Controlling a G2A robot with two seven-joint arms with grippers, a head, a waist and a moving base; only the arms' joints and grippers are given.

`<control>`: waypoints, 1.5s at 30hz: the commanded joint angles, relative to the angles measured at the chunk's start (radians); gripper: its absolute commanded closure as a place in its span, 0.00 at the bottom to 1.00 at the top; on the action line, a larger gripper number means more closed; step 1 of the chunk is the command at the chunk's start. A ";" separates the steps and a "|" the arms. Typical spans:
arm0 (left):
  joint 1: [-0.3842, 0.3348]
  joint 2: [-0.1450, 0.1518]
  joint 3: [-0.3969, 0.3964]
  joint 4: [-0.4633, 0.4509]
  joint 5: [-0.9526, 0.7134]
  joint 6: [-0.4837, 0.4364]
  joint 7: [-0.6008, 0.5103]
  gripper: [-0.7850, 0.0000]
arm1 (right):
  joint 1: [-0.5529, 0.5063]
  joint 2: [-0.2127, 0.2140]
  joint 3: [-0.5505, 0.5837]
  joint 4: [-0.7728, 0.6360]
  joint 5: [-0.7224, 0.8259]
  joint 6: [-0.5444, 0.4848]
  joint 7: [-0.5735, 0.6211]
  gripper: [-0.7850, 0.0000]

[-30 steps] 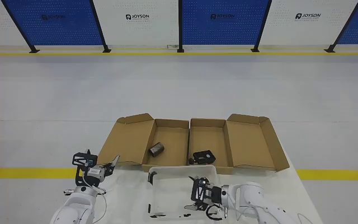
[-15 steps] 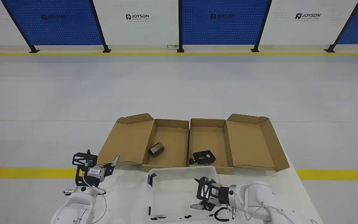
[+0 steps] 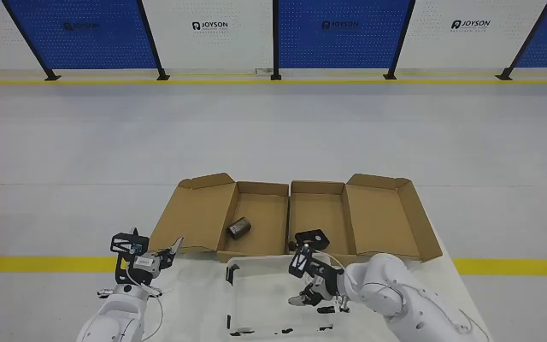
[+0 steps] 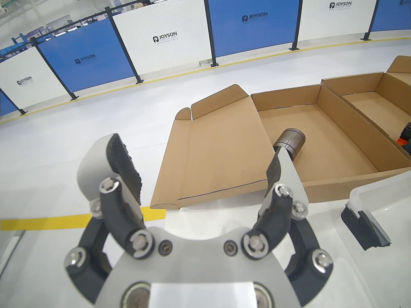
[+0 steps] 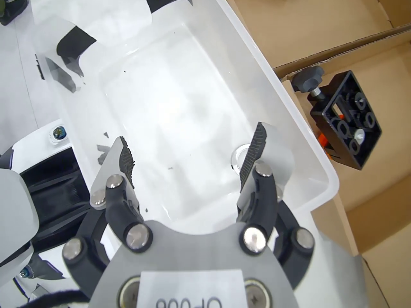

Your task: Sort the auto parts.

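While the left pincer (image 4: 196, 152) hangs above the white tabletop (image 4: 224, 216) with its fingers spread and nothing between them, the right pincer (image 5: 189, 136) is over the clear plastic bin (image 5: 263, 68). It is also spread wide and empty. A small silver metal ring (image 5: 236, 158) lies on the floor of the bin, partly hidden behind one finger of the right pincer. Beyond the bin stand two open brown cardboard boxes, side by side and touching. In the left cardboard box (image 4: 321, 149) a dark grey metal cylinder (image 3: 239, 227) lies on its side. In the right cardboard box (image 3: 320, 205) lies a black rectangular frame part with a round knob and a small orange detail (image 5: 348, 120), in the corner near the bin. The left pincer is just beside the open flap of the left box.
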 commanded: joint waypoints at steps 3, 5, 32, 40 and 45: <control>0.000 0.000 0.000 0.000 0.000 0.000 0.000 0.00 | 0.045 -0.016 -0.039 0.047 0.008 0.050 0.025 0.08; 0.000 0.000 0.000 0.000 0.000 0.000 0.000 0.00 | 0.067 -0.025 -0.061 0.074 0.009 0.078 0.041 0.10; 0.000 0.000 0.000 0.000 0.000 0.000 0.000 0.00 | 0.180 -0.084 -0.152 0.250 0.045 0.201 0.116 0.42; 0.000 0.000 0.000 0.000 0.000 0.000 0.000 0.00 | 0.193 -0.094 -0.156 0.283 0.055 0.220 0.127 0.46; 0.000 0.000 0.000 0.000 0.000 0.000 0.000 0.00 | 0.209 -0.103 -0.167 0.308 0.065 0.232 0.144 0.45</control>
